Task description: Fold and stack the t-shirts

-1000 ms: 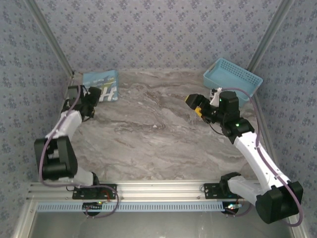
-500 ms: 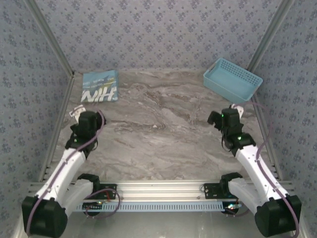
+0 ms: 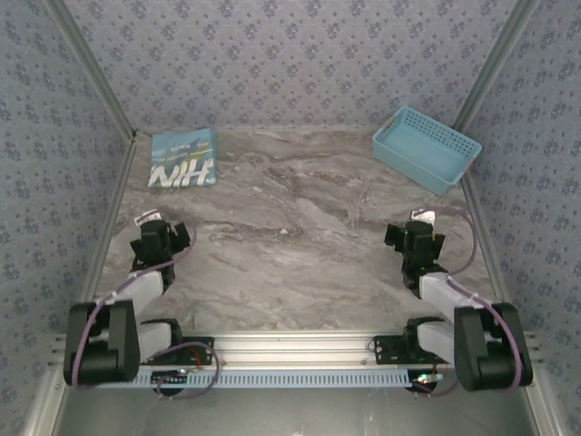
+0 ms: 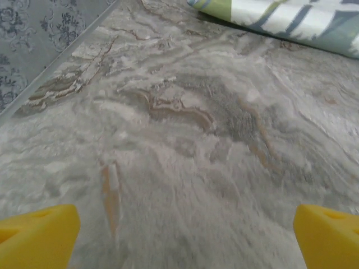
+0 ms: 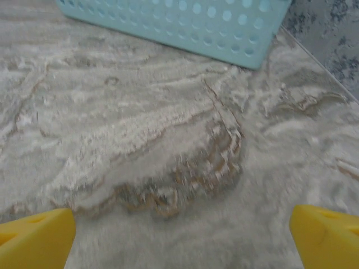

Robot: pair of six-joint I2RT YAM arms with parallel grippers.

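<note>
Status: one light blue short-sleeved cloth t-shirt (image 3: 184,159) with white lettering lies folded flat at the far left corner of the grey marbled tabletop (image 3: 300,227), close to the side wall. The light blue plastic lattice basket (image 3: 427,150) stands at the far right corner.

Left end effector (image 3: 162,238): jaws spread wide, holding nothing, low near its base and well apart from the shirt. Right end effector (image 3: 415,238): likewise spread and unladen, short of the basket.

Risks:
- Any fresh grasp on the shirt could drag a single layer and undo the fold.
- The adjacent wall restricts the left arm's approach, so a collision is possible.
</note>
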